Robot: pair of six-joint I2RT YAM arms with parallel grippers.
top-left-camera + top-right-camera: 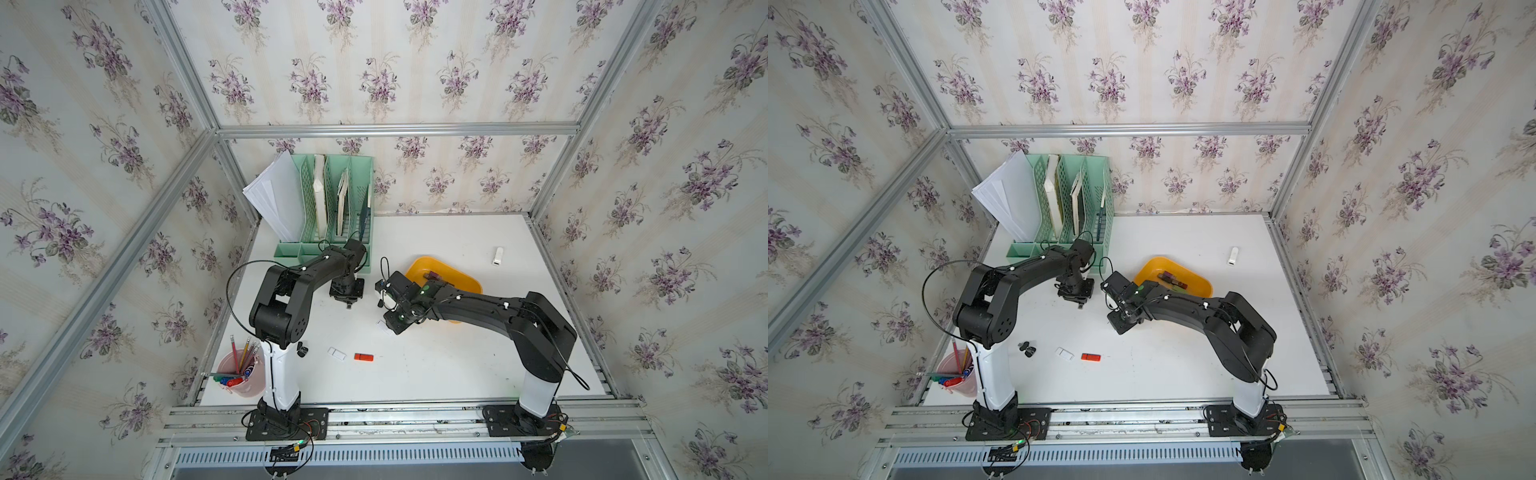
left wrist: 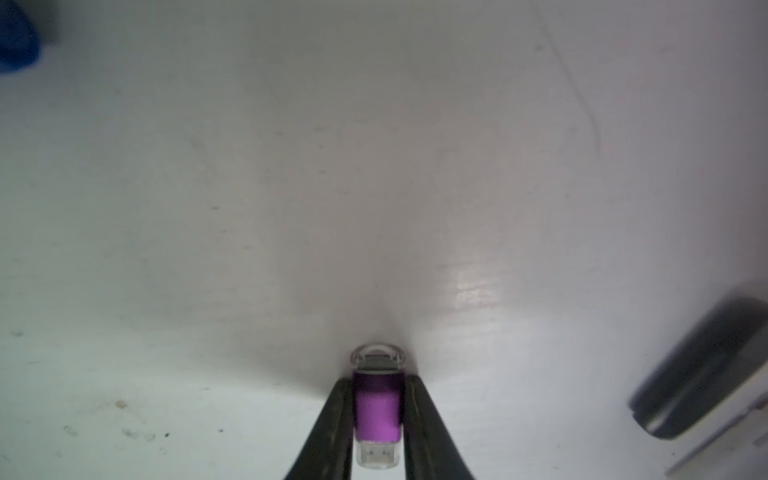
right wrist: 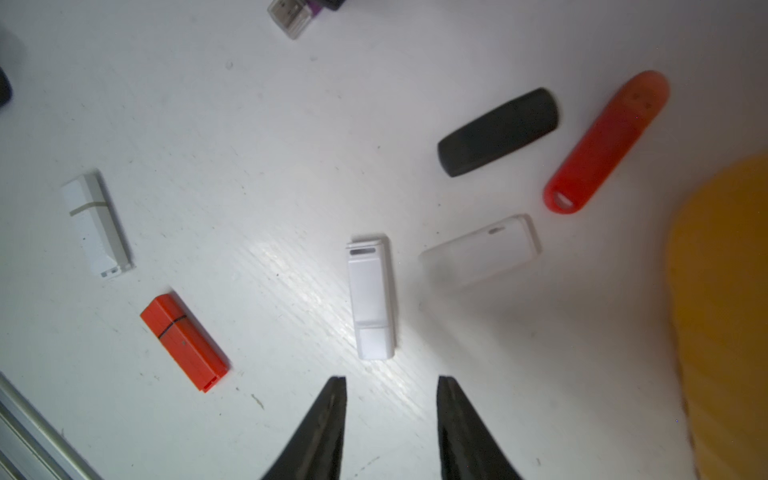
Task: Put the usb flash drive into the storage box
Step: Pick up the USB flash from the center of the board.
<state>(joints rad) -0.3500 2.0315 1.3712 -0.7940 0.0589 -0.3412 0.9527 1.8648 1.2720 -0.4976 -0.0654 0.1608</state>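
My left gripper [image 2: 378,378] is shut on a purple usb flash drive [image 2: 378,411] with a clear cap, held just above the white table. In both top views that gripper [image 1: 348,302] hangs left of the storage box [image 1: 419,266], a shallow yellow-orange tray with dark drives [image 1: 434,275] lying inside. My right gripper [image 3: 390,380] is open and empty above the table, just short of a white drive [image 3: 370,299]. The tray's rim [image 3: 723,311] shows beside it. Several other drives lie around: translucent white [image 3: 482,251], black [image 3: 498,133], translucent red [image 3: 606,141], orange-red [image 3: 185,343].
A mint-green file organizer [image 1: 332,208] with papers stands at the back left. A pink cup of pens [image 1: 241,374] sits at the front left corner. A lone white drive [image 1: 497,255] lies at the back right; a white one [image 1: 336,354] and a red one [image 1: 363,357] lie near the front.
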